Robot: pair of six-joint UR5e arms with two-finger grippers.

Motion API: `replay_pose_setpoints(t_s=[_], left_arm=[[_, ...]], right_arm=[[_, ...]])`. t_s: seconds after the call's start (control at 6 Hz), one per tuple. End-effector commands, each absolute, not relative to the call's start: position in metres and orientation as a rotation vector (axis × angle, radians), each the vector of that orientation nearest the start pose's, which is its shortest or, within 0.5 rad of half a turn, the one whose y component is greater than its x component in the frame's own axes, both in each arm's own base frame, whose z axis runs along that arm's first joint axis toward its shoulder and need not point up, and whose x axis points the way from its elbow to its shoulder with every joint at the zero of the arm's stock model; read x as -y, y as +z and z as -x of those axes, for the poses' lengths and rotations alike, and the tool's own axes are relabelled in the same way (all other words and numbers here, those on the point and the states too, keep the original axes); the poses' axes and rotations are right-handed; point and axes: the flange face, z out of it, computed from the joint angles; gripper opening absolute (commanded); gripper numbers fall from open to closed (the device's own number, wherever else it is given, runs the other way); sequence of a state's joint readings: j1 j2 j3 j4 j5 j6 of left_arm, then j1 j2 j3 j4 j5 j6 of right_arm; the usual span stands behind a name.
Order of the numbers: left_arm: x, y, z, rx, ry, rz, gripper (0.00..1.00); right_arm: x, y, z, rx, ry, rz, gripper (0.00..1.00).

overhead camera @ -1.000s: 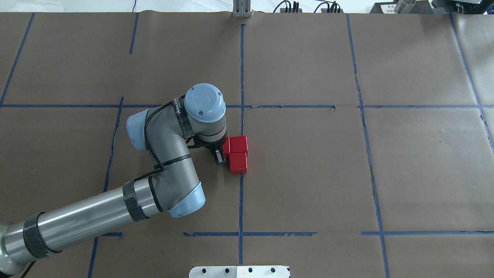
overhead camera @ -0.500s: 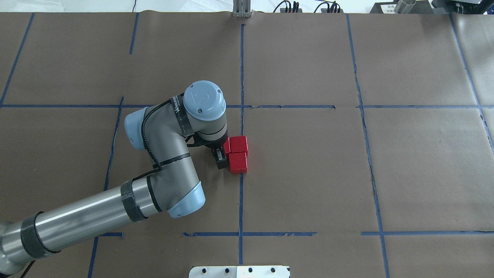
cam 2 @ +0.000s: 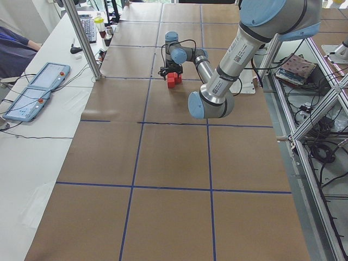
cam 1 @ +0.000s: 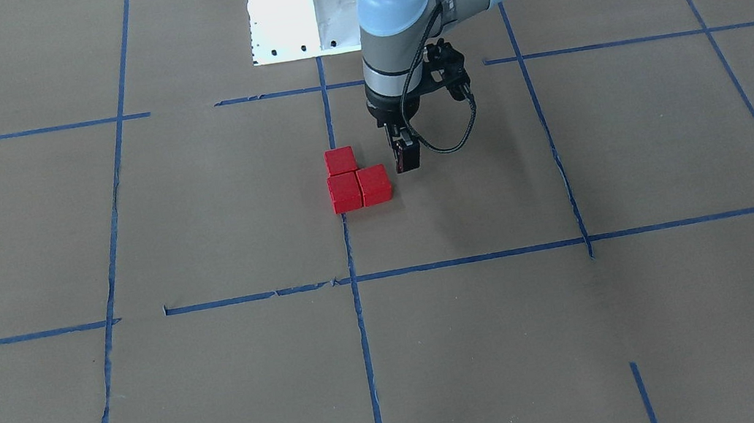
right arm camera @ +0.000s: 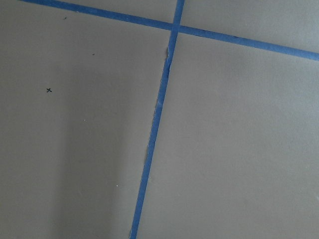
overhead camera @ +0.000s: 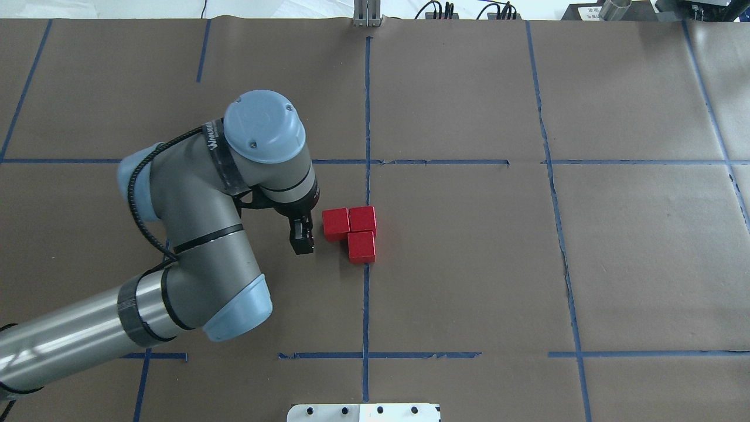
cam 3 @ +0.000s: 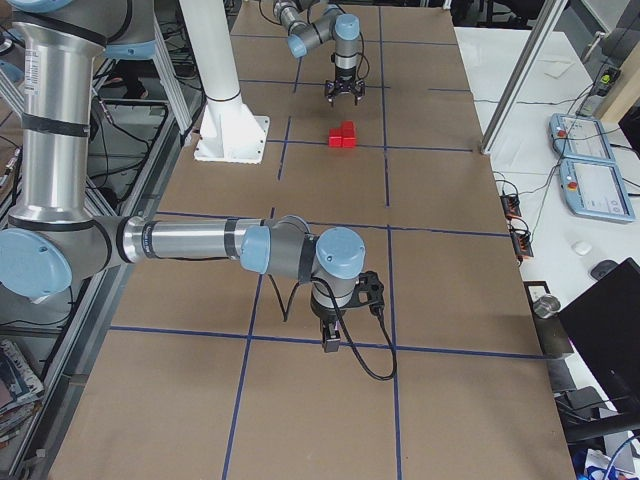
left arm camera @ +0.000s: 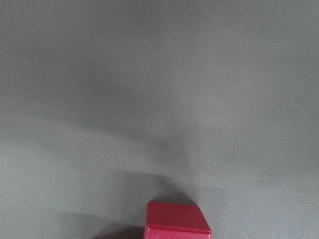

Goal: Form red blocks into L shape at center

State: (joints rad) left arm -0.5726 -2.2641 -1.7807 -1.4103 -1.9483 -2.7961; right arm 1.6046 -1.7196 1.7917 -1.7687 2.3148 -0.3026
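Three red blocks sit touching in an L in the center cell [overhead camera: 457, 258], against its vertical tape line. Two stand side by side [overhead camera: 336, 224] [overhead camera: 362, 218] and one [overhead camera: 361, 247] lies nearer the robot's base. They also show in the front view [cam 1: 345, 192]. My left gripper [overhead camera: 300, 231] hangs just left of them, apart from them, open and empty; in the front view [cam 1: 406, 157] it is edge-on. The left wrist view shows one block [left arm camera: 177, 221] at its bottom edge. My right gripper [cam 3: 330, 340] shows only in the right side view, empty, and I cannot tell whether it is open or closed.
The white base plate [overhead camera: 363, 412] is at the near edge of the table. A metal post [overhead camera: 367, 13] stands at the far edge. Teach pendants [cam 2: 38, 89] lie on a side table. The right wrist view shows only blue tape lines [right arm camera: 154, 124] on paper.
My left arm has risen almost straight up, away from the blocks. The leftmost block, half hidden under the wrist before, now stands free in full view.
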Motion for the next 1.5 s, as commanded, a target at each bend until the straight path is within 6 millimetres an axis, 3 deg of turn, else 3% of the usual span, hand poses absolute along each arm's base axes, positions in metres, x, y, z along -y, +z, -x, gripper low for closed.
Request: replay_pose_setpoints(t_s=[0.0, 0.17, 0.33, 0.5, 0.67, 0.83, 1.17, 1.33], left_arm=[[0.436, 0.2, -0.431, -0.749, -1.241, 0.492, 1.0], [0.455, 0.218, -0.408, -0.765, -1.095, 0.387, 1.0], [0.461, 0.243, -0.387, -0.76, -0.98, 0.314, 1.0], [0.461, 0.272, -0.345, -0.76, -0.856, 0.23, 1.0], [0.456, 0.303, -0.318, -0.733, -0.681, 0.148, 1.0], [0.465, 0.328, -0.287, -0.718, -0.532, 0.107, 1.0], [0.487, 0.386, -0.2, -0.709, -0.231, 0.036, 1.0], [0.491, 0.426, -0.151, -0.671, -0.084, -0.017, 1.0]], right_arm=[[0.415, 0.64, -0.08, 0.754, -0.21, -0.007, 1.0], [0.415, 0.64, -0.08, 0.754, -0.21, -0.005, 1.0], [0.413, 0.641, -0.08, 0.754, -0.209, -0.004, 1.0], [0.413, 0.641, -0.08, 0.754, -0.208, -0.003, 1.0], [0.413, 0.641, -0.08, 0.754, -0.208, -0.003, 1.0], [0.413, 0.642, -0.08, 0.755, -0.207, -0.002, 1.0], [0.414, 0.641, -0.08, 0.754, -0.208, -0.003, 1.0], [0.414, 0.64, -0.08, 0.754, -0.208, -0.005, 1.0]])
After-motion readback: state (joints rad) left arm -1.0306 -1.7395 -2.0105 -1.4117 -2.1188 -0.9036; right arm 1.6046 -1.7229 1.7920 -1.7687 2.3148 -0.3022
